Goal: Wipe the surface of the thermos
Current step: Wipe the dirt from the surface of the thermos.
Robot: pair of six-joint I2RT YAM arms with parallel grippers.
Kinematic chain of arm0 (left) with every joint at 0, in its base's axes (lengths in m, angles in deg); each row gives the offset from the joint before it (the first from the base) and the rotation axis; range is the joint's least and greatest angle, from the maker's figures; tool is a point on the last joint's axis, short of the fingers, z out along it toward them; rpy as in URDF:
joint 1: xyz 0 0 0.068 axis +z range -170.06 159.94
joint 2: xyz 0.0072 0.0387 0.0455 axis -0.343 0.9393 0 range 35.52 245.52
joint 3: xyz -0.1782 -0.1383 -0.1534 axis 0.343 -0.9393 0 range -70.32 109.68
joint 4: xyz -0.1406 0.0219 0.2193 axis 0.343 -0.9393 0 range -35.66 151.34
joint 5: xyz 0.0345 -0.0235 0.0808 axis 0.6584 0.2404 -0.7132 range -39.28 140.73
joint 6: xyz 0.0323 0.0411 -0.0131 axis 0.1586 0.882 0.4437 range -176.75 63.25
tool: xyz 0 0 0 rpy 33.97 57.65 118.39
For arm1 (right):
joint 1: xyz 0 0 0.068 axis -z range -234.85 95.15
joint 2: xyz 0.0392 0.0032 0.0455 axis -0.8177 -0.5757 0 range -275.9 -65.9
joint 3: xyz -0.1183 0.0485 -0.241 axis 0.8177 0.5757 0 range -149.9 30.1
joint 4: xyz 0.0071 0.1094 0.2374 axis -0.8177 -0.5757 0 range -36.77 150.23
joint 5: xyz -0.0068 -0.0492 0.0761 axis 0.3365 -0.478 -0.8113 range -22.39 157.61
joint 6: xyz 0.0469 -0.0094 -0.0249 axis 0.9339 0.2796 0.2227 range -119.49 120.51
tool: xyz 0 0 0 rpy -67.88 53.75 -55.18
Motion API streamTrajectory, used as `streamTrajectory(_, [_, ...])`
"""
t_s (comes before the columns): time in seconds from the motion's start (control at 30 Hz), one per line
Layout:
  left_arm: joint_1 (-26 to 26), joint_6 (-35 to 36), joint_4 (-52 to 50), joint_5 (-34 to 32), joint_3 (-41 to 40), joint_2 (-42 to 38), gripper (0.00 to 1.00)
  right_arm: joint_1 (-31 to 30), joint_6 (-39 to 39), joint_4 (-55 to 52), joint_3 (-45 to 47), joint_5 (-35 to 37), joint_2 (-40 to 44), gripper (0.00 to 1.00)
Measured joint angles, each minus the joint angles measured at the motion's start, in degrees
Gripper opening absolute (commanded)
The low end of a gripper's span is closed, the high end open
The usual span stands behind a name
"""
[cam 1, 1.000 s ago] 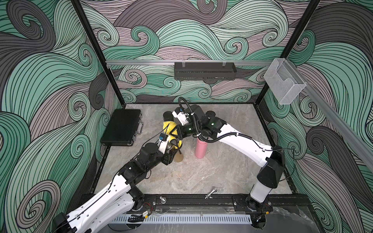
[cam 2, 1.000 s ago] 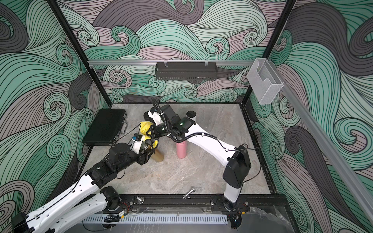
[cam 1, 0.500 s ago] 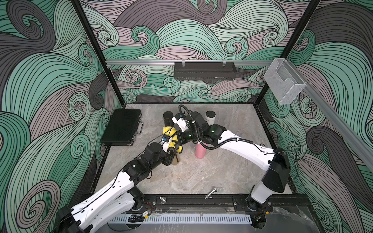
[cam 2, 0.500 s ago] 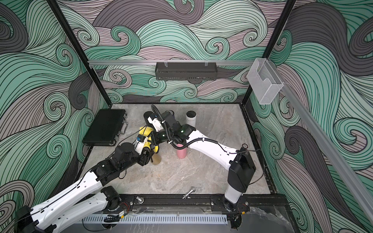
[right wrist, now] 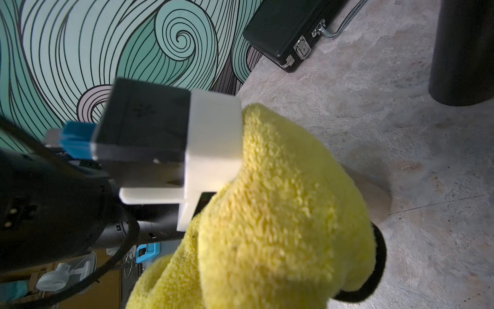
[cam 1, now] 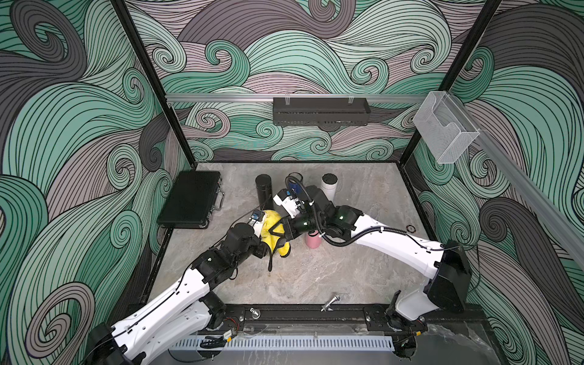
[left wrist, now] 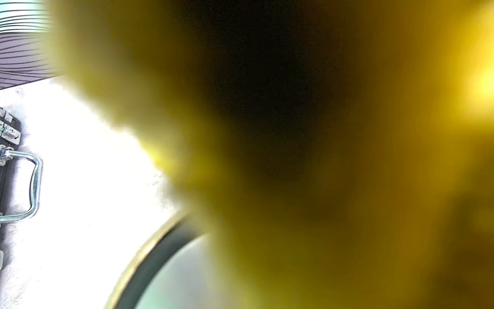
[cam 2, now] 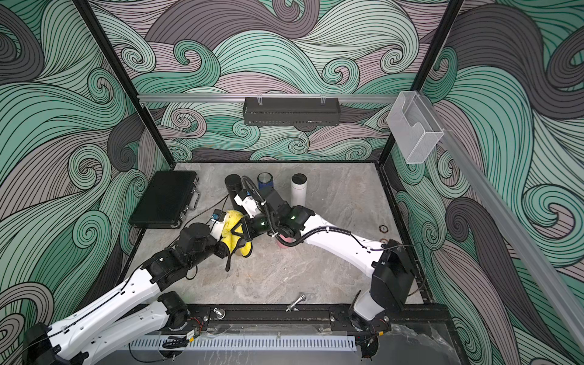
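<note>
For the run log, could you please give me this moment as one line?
phase: wiping | right gripper: shut on yellow cloth | left gripper: shut, hidden under cloth | thermos: mostly covered by cloth

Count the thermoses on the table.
5. A black thermos, a blue thermos and a white thermos stand at the back; a pink thermos stands beneath the right arm; a tan thermos is mostly hidden under the yellow cloth.
</note>
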Motion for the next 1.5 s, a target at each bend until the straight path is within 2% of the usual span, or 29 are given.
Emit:
streamTrajectory(0.27, [0.44,-0.52,0.46,0.17,0.0,-1.36,0.0,1.33,-11.78,-10.49,-10.62,-1.86,-5.27,0.0])
streamTrajectory(0.57, [0.55,-0.85,0.24,-0.02,0.0,-1.46,0.0,2.01,-14.21,-13.62,-15.1,0.87,-8.11,0.0])
streamTrajectory(0.77, [0.5,-0.83,0.35,0.7,0.0,-1.33,0.0,2.01,-11.87,-11.69,-15.15,4.94,-8.15,0.0])
streamTrajectory(0.9, [0.48,-0.83,0.85,0.9,0.0,-1.33,0.0,1.92,-10.67,-10.08,-14.82,5.2,-8.15,0.0])
streamTrajectory(1.2, [0.39,-0.33,-2.25,1.22,0.0,-1.33,0.0,1.29,-14.21,-7.32,-9.29,2.36,-6.01,0.0])
streamTrajectory(1.5, [0.2,1.79,-0.48,3.32,0.15,-0.52,0.0,0.11,-18.29,-12.87,-4.15,-1.9,0.24,0.0])
